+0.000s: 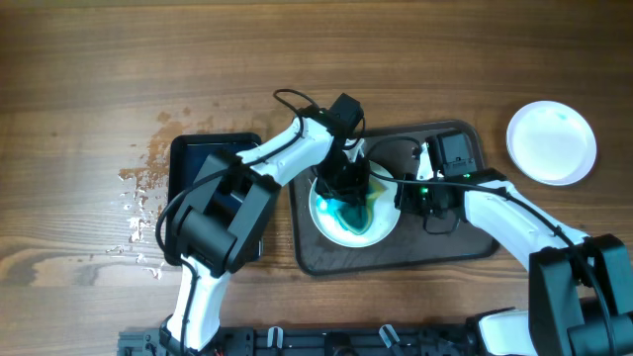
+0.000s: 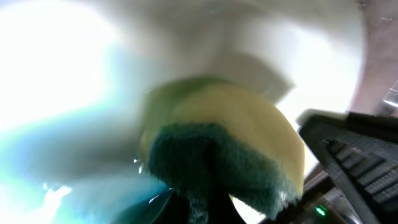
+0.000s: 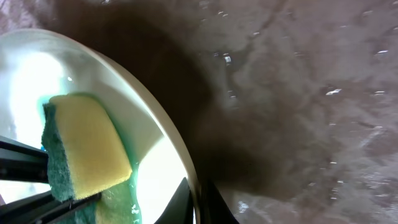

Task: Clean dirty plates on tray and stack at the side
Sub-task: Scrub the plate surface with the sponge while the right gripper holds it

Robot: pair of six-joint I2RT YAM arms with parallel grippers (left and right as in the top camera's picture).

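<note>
Between the fingers of the left gripper [image 1: 348, 186], closed narrow, a yellow-and-green sponge [image 3: 87, 149] is held against the dirty plate [image 1: 384, 229]. The plate's teal smear is seen directly beneath the sponge and spreading toward the near side. At the plate's right rim the right gripper [image 1: 406, 193] appears clamped on the edge, so wiping is judged to fall to the left arm. The plate is placed left of centre on the tray [image 1: 450, 252], with a plain white plate [image 1: 551, 142] well apart to the far right.
</note>
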